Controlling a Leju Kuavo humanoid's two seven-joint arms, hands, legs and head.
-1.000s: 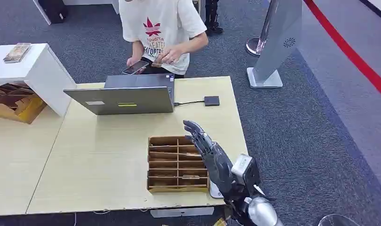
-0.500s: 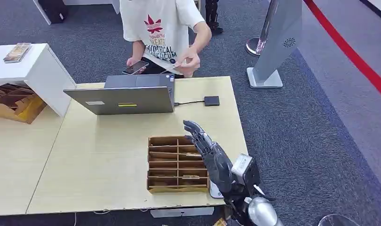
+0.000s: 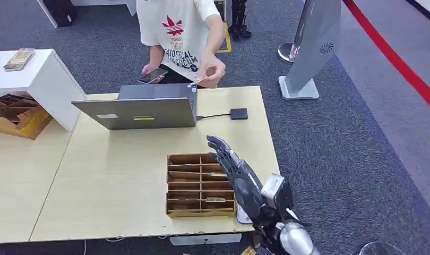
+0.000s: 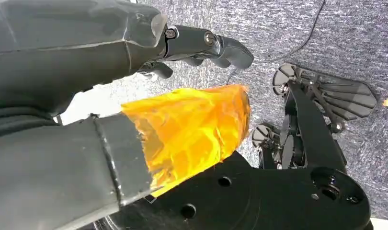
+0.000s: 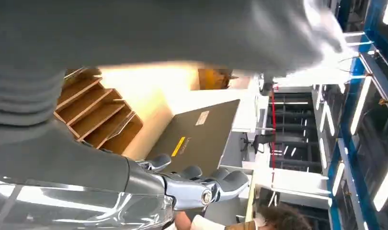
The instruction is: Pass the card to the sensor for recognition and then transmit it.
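Observation:
My right hand (image 3: 230,162) hovers over the right edge of the wooden card organizer (image 3: 194,185), fingers stretched out and holding nothing. In the right wrist view its fingers (image 5: 204,182) lie apart in front of the organizer (image 5: 96,112) and the laptop's back (image 5: 197,134). The small black sensor box (image 3: 239,113) lies on the table, cabled to the laptop (image 3: 141,110). A person behind the table pinches a pale card (image 3: 198,75) in one hand and holds a phone (image 3: 153,75) in the other. My left hand (image 4: 134,96) hangs over the floor, its fingers apart and nothing in them.
Pale cards lie in some organizer slots (image 3: 215,200). A white cabinet (image 3: 40,79) and a box of cardboard (image 3: 14,117) stand at the left. A grey standing panel (image 3: 314,48) is on the carpet to the right. The table's front left is bare.
The person's hand with the card has moved to the right and nearer the table's far edge. My right hand has hardly moved.

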